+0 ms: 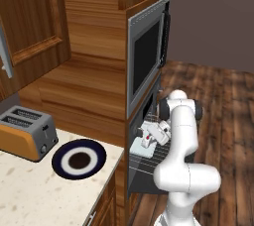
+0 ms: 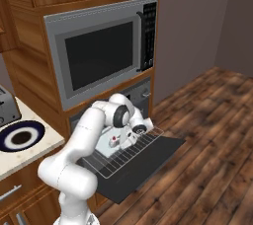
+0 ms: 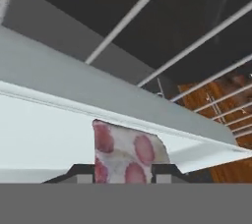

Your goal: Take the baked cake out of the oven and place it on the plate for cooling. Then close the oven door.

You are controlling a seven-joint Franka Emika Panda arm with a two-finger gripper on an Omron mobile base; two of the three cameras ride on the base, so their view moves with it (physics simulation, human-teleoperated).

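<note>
The cake (image 3: 129,153) sits right between the two jaws of the gripper (image 3: 125,173), on a pale tray (image 3: 44,134) in the open oven (image 2: 129,156). The jaws stand close on both sides of it, but I cannot tell if they squeeze it. The plate (image 1: 79,159) lies far off on the counter (image 1: 34,190).

- Light is even and soft, no glare.
- Under the open oven door (image 2: 143,162) a faint shadow lies.
- Hand view is coarse, a little blurred.
</note>
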